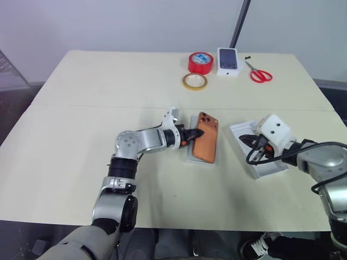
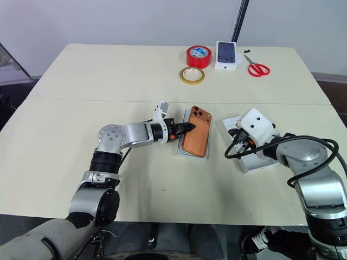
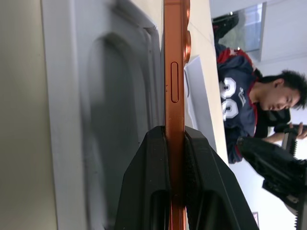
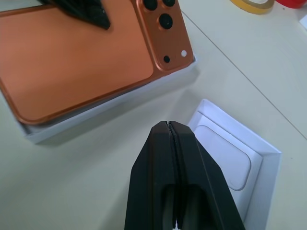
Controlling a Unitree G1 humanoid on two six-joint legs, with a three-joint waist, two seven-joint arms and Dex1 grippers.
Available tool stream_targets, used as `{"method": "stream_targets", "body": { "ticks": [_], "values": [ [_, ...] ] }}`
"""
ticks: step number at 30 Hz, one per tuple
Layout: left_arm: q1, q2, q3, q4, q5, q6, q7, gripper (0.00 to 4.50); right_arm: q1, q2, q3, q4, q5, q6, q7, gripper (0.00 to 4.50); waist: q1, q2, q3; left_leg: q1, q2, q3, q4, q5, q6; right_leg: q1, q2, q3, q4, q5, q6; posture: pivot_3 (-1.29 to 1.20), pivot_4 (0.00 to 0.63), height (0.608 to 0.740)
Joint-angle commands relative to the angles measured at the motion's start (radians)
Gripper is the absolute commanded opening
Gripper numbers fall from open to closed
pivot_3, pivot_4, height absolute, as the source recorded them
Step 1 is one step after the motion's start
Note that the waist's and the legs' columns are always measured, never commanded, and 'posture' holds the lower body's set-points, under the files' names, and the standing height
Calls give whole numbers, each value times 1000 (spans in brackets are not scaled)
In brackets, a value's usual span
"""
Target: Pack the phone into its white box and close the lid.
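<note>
Left gripper (image 2: 187,128): black fingers clamp slim orange-copper phone (image 2: 196,138) by its long edge; left wrist view shows the pinch edge-on | Phone: tilted over shallow white cardboard box (image 1: 191,157), lens cluster toward far side | Right gripper (image 4: 171,128): clenched, empty, over white tray with rounded recess (image 4: 230,163), beside phone.

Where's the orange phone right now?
Near the table's middle, the phone sits tilted over the white box, its edge pinched by the left gripper, left of the lid.
</note>
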Motion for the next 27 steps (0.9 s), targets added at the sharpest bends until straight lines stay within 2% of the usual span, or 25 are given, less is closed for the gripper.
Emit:
{"method": "stream_targets", "body": {
  "ticks": [1, 5, 12, 15, 18, 20, 21, 27],
  "values": [
    [-12, -7, 7, -49, 19, 20, -39, 1875, -8, -19, -6, -39, 13, -18, -21, 0, 1, 0, 0, 0, 0, 0, 0, 0, 0, 0, 0, 0, 0, 0, 0, 0, 150, 735],
    [-2, 24, 31, -127, 15, 61, -48, 3893, -17, -21, 31, -41, 18, -26, -26, 0, 1, 0, 0, 0, 0, 0, 0, 0, 0, 0, 0, 0, 0, 0, 0, 0, 150, 735],
    [40, 190, -2, -336, 73, 121, -95, 3893, -73, -33, 147, -27, -2, -4, -47, 0, -16, 0, 0, 0, 1, -1, 0, 1, -1, 0, 0, 0, 0, 0, 0, 0, 150, 735],
    [68, 282, -65, -392, 177, 71, -142, 3056, -110, -28, 212, 8, -26, 31, -74, 0, -17, 0, 0, 1, 1, -1, 0, 1, -1, 0, 0, 0, 0, 0, 0, 0, 150, 735],
    [76, 307, -102, -367, 255, 27, -178, 1471, -148, -18, 276, 59, -64, 54, -112, 0, -12, 0, 0, 0, 1, -1, 0, 1, -1, 0, 0, 0, 0, 0, 0, 0, 150, 735],
    [76, 324, -173, -358, 329, -10, -220, 428, -171, -11, 324, 95, -96, 58, -139, 0, -8, 0, 0, 0, 0, -1, 1, 1, -1, 1, -1, 0, 0, 0, 0, 0, 150, 735],
    [72, 331, -223, -351, 376, -33, -240, 49, -183, -2, 344, 113, -111, 57, -153, 0, -8, 0, 0, 0, 0, -1, 1, 1, -1, 1, -1, 0, 0, 0, 0, 0, 150, 735],
    [7, 293, -418, -226, 585, -150, -344, 49, -232, 42, 448, 202, -190, 39, -207, 0, -6, 0, 0, 0, 0, 0, 0, 1, -1, 0, -1, 0, 0, 0, 0, 0, 150, 735]
  ]
}}
